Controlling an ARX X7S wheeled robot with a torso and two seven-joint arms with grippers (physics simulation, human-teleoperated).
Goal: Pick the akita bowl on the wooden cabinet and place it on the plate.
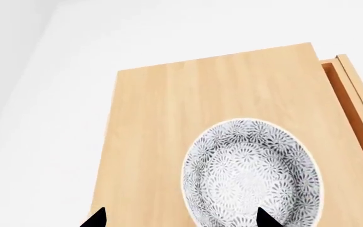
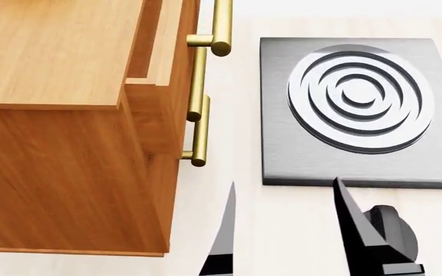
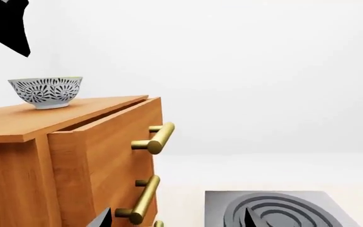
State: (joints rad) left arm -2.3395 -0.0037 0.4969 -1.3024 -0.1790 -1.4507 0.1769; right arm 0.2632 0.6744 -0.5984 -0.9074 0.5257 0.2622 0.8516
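While sitting upright on the wooden cabinet (image 3: 74,142) top, away from its edges, the akita bowl (image 1: 252,174) shows white with dense grey-blue floral pattern | left tool (image 1: 178,220) above bowl, spread wide, empty | right tool (image 2: 282,230) wide apart, empty, near grey ringed slab (image 2: 359,109)

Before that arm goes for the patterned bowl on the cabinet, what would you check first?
1. Bowl upright on the wooden cabinet: ok.
2. Left gripper above the bowl, jaws apart: ok.
3. One fingertip over the bowl, the other over the cabinet top, so the rim lies between them: ok.
4. Right gripper low, away from the bowl: ok.
5. Plate in view: not ok, only a grey ringed slab shows.
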